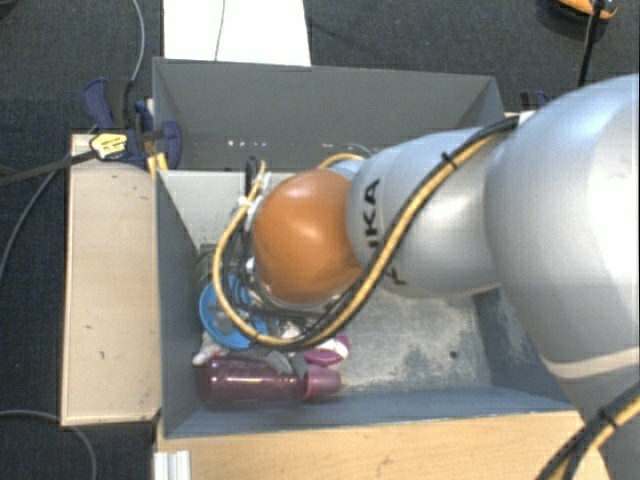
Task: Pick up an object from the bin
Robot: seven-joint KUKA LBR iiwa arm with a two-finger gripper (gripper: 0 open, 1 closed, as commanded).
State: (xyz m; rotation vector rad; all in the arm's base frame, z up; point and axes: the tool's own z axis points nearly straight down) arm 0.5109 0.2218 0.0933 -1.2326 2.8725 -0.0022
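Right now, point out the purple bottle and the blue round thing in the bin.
purple bottle (245, 381), camera view, middle of its lying body.
blue round thing (213, 316), camera view, its left part.

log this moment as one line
arm: orange wrist cover low in bin, left end | below it: blue round dish, partly hidden | nearby: purple bottle lying along near wall | grasp: cannot tell

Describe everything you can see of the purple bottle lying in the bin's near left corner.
The purple bottle lies on its side along the bin's near wall, at the left corner. Its body is dark, glossy plum, plastic by the look, with a paler mauve cap pointing right. A blue round thing lies just behind it; whether they touch I cannot tell.
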